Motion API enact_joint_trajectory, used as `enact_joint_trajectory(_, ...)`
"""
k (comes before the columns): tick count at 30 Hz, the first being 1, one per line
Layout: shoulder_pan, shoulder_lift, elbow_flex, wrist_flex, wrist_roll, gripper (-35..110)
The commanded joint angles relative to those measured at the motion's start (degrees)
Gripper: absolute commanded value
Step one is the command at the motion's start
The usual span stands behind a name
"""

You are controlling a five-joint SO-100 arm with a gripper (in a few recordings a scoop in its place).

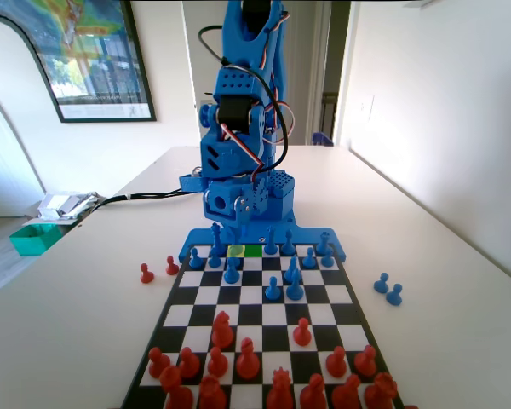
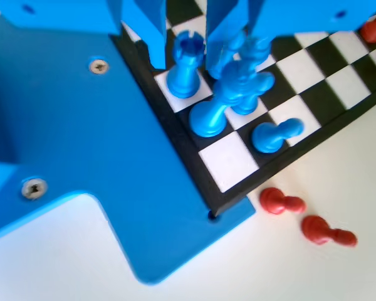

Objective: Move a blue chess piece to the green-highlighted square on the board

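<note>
Near the board's (image 2: 338,110) corner by my base, a blue pawn (image 2: 276,135) stands beside a taller blue piece (image 2: 229,100), its long axis upright on its square. My gripper (image 2: 185,31) hangs parted around a blue rook (image 2: 186,63). The green-highlighted square (image 1: 253,250) lies on the board's far edge row.
</note>
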Motion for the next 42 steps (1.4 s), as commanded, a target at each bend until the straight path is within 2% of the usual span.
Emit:
enact_joint_trajectory(1,1.32,0.53,1.49,-1.93,-19.60,9)
enact_joint_trajectory(12,1.49,0.53,4.57,-6.15,-20.04,1)
enact_joint_trajectory(31,-4.83,0.44,-2.81,5.01,-12.04,1)
enact_joint_trajectory(42,-10.20,-1.49,-4.57,5.45,-5.62,2)
